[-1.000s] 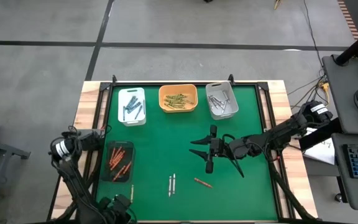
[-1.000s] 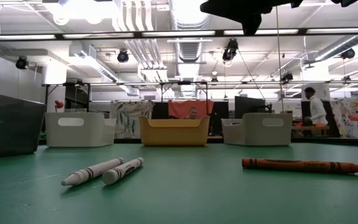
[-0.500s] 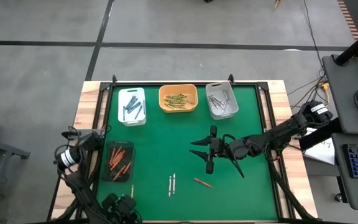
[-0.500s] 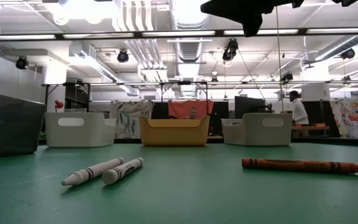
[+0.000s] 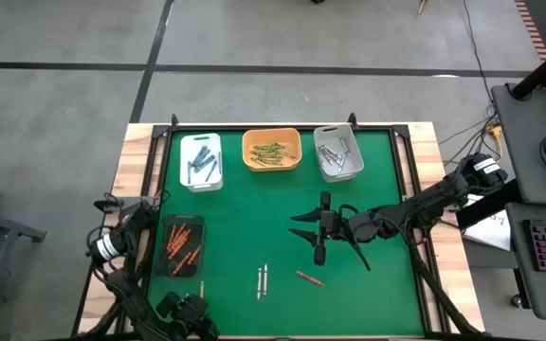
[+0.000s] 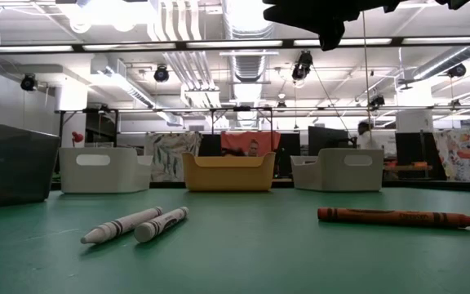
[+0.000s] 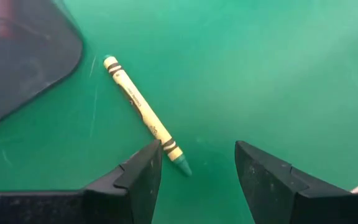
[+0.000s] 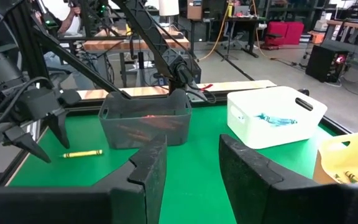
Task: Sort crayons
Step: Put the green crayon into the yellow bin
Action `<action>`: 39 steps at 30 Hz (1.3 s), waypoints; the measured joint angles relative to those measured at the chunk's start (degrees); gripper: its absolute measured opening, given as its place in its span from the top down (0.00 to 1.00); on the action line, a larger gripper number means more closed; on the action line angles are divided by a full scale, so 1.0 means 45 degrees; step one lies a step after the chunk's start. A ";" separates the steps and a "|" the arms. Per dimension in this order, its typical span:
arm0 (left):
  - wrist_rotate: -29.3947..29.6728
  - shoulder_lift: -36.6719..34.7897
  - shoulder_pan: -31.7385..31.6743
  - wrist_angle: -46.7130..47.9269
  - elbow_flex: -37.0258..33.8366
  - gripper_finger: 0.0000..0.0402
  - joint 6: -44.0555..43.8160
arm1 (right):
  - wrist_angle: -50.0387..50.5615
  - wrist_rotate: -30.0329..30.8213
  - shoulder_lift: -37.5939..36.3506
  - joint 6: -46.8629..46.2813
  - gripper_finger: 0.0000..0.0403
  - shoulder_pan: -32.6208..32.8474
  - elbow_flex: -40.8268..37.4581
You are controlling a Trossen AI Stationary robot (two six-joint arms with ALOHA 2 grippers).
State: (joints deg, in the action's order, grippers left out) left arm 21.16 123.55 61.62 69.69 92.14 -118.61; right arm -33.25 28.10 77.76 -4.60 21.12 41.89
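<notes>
A yellow crayon (image 7: 143, 114) lies flat on the green mat, its tip just ahead of my left gripper (image 7: 197, 152). That gripper is open, points steeply down near the table's near-left corner (image 5: 190, 305), and touches nothing. It also shows in the right wrist view as my left gripper (image 8: 33, 134) beside the yellow crayon (image 8: 82, 153). My right gripper (image 5: 298, 225) hovers open and level over the mat's middle, holding nothing. Two white crayons (image 5: 262, 280) and a red-orange crayon (image 5: 309, 278) lie loose near the front; the low view shows the white crayons (image 6: 135, 224) and the red-orange crayon (image 6: 398, 218).
A dark tray (image 5: 180, 246) with red-orange crayons stands at the left, next to my left gripper. Along the far edge stand a white tray (image 5: 201, 161), an orange tray (image 5: 272, 150) and a grey tray (image 5: 337, 153), each with crayons. Bare mat lies between the two arms.
My left arm has sunk toward the mat and the table's near edge, its gripper tipping more steeply down over the yellow crayon. The loose crayons have kept their places.
</notes>
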 joint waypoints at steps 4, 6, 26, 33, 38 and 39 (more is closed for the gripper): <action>0.0102 0.0043 -0.0003 0.0091 0.0000 0.54 -0.0005 | 0.0004 0.0000 0.0000 0.0004 0.65 0.0000 0.0000; 0.0112 0.0043 -0.0003 0.0196 0.0000 0.54 -0.0048 | 0.0005 0.0000 0.0000 0.0005 0.65 0.0000 0.0000; 0.0192 0.0043 0.0002 0.0254 -0.0883 0.54 -0.0397 | 0.0102 0.0000 0.0005 0.0015 0.65 0.0000 0.0000; 0.0231 0.0038 0.0016 -0.0180 -0.1234 0.56 -0.0476 | 0.0122 0.0000 0.0005 0.0019 0.65 0.0000 0.0000; 0.0231 0.0034 0.0018 -0.0234 -0.1251 0.64 -0.0481 | 0.0278 0.0000 0.0005 0.0019 0.65 0.0000 0.0000; 0.0231 0.0036 0.0016 -0.0255 -0.1253 0.66 -0.0481 | 0.0318 0.0000 0.0010 0.0018 0.65 0.0000 0.0000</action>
State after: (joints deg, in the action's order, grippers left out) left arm 22.20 123.71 61.69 68.55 86.50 -120.77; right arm -31.82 28.10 77.80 -4.52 21.12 41.89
